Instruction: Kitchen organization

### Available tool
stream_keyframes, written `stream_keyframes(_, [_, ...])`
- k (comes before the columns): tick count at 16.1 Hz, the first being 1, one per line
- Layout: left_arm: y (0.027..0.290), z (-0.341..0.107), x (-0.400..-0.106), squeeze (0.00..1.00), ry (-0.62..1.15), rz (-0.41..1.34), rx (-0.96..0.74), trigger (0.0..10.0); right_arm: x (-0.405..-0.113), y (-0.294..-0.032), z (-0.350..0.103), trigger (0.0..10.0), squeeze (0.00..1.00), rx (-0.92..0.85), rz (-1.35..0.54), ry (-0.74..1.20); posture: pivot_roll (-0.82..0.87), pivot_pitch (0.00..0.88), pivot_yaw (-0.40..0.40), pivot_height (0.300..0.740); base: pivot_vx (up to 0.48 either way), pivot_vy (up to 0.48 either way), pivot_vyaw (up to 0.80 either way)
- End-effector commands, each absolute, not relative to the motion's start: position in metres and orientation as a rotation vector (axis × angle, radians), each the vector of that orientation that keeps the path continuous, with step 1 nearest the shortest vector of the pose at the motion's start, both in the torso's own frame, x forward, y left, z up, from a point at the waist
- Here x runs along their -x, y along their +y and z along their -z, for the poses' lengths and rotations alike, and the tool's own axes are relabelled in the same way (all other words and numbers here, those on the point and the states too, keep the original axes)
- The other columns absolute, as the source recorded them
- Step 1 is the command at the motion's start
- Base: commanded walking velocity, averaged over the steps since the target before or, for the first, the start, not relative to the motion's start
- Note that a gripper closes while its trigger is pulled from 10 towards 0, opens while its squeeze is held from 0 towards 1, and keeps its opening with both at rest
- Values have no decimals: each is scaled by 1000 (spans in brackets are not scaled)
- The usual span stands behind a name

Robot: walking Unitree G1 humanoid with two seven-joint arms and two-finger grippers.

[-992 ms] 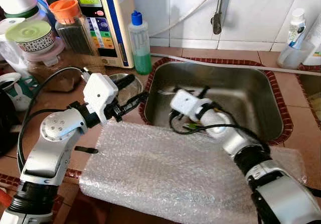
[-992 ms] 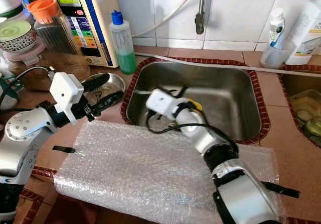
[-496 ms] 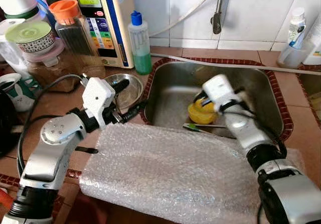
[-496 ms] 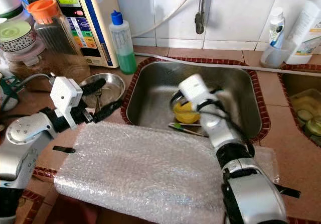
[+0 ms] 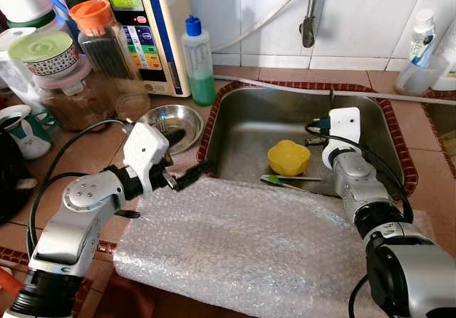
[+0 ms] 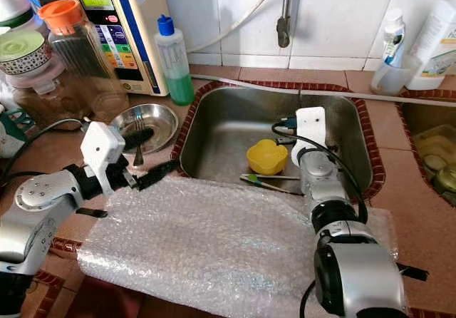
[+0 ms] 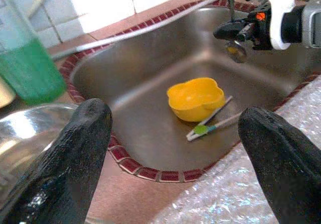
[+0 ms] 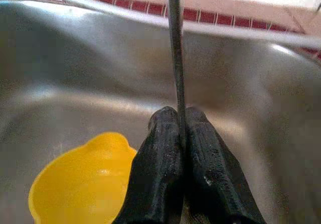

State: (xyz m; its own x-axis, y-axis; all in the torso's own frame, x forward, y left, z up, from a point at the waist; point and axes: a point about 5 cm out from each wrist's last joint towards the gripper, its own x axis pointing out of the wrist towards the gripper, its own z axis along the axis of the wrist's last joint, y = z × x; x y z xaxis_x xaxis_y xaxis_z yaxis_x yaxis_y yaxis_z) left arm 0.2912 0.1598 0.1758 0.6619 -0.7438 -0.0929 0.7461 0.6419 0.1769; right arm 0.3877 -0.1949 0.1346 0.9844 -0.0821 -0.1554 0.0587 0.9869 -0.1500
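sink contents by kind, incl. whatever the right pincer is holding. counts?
yellow bowl: 1
metal spoon, clamped in the right pincer: 1
green-tipped brush: 1
thin plain stick beside the brush: 1
Total: 4

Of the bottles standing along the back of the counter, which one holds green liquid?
The blue-capped bottle beside the white appliance, left of the sink. The bottles at the right are white, with no green liquid showing.
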Motion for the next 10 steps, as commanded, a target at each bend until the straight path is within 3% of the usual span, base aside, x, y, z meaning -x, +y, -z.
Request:
stream_keyframes(1, [160,-177,-285,1000,39,902,-232,10000,-389,-191,-134,10000,0,110,65,194,-125,86,131,740,0,0,0])
stream_keyframes(2, [160,-175,-284,1000,52,909,-254,10000,-388,-192,-131,10000,0,111,67,209,-125,86,131,740,0,0,0])
stream_keyframes(3, [162,-175,-286,1000,57,904,-271,10000,-386,-194,-125,10000,965,111,77,248,-125,88,133,740,0,0,0])
stream_keyframes(10, [162,-177,-289,1000,40,890,-289,10000,-383,-195,-114,10000,1000,-9,95,375,-126,80,132,740,0,0,0])
